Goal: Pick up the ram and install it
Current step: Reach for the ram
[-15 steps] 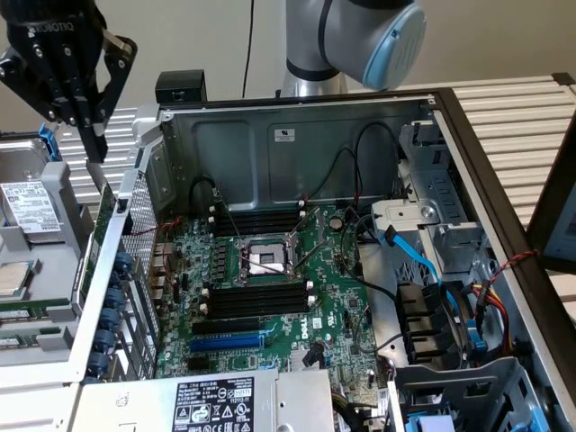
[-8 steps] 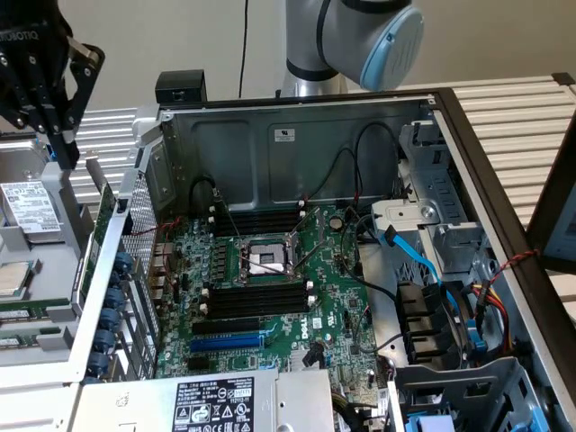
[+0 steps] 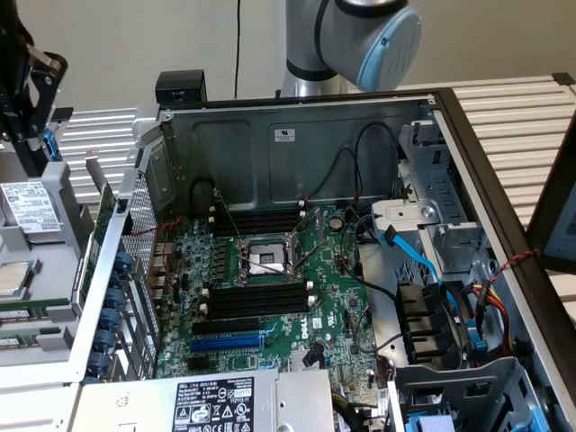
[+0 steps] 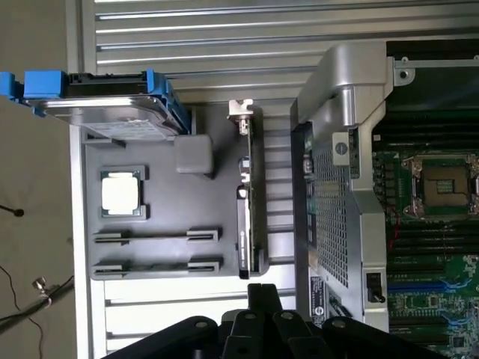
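So at that point the gripper [image 4: 262,289] was outside the computer case [image 3: 297,144], off to the exterior view's left of it, with its black fingers [image 4: 253,299] pressed together. The ram [image 3: 27,312] wasn't in the case yet. As far as I could tell, it was the thin green stick sitting on edge in the gray tray [image 4: 165,206] parked right against the outside of the case on that same side, though the angle made it hard to be sure.

Also outside the case in that tray were a square processor chip [image 4: 120,193], a drive with blue rails [image 4: 112,105] and a green expansion card [image 4: 254,187] standing upright on the side nearest the case wall.

Inside the case, the long black memory slots [image 3: 256,299] lay on the motherboard along with the processor socket [image 3: 267,261] and the blue expansion slot [image 3: 229,343]. The arm [image 3: 360,36] showed behind the case's back wall. A slatted surface [image 3: 531,117] ran under the case.
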Tool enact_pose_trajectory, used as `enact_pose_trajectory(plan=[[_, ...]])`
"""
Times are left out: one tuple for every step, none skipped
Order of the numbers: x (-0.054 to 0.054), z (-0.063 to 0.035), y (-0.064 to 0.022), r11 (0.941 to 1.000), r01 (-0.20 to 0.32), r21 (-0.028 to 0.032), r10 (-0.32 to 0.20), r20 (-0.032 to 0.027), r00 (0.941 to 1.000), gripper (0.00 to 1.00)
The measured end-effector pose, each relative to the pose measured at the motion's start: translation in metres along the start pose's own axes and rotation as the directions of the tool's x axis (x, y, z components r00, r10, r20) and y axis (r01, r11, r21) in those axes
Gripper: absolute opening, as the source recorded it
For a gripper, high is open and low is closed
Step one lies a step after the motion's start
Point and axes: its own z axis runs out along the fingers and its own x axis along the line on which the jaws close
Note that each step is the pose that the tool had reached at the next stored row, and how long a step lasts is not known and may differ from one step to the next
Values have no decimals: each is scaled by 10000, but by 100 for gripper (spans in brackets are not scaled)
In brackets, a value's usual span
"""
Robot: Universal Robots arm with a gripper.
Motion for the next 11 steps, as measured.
enact_pose_trajectory(plan=[[45,2,-3,10000,1,1,-1,0,10000,11],[91,4,-7,10000,1,1,-1,-1,10000,11],[136,6,-10,10000,1,0,-1,0,10000,11],[181,9,-13,10000,0,1,0,0,10000,11],[226,11,-17,10000,0,0,0,1,10000,11],[273,14,-20,10000,0,0,0,1,10000,11],[318,16,-23,10000,0,0,0,0,10000,11],[362,19,-27,10000,0,0,0,1,10000,11],[408,21,-30,10000,0,1,0,0,10000,11],[453,24,-34,10000,1,0,-1,0,10000,11],[495,26,-37,10000,1,1,-1,0,10000,11]])
